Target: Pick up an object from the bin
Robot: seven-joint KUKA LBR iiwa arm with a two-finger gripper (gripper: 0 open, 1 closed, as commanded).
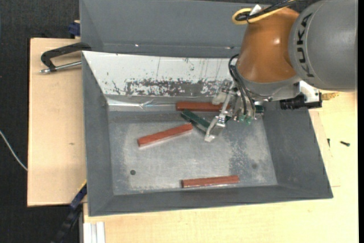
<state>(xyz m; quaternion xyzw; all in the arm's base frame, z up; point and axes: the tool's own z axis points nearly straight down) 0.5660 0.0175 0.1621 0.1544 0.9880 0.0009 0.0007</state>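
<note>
Our pincer (215, 127) hovers at the dark green stick (193, 118) mid-bin; can't tell if it's open. Stick looks light, stiff, maybe slick, so we'd grab across its middle.

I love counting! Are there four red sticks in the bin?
No, just three red sticks lie there: back stick, middle stick, front stick.

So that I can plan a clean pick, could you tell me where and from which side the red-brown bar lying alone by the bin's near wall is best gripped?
Probably at its middle, from straight above, closing across its narrow width: the red-brown bar lies flat, apart from the other sticks, running along the near wall.
</note>
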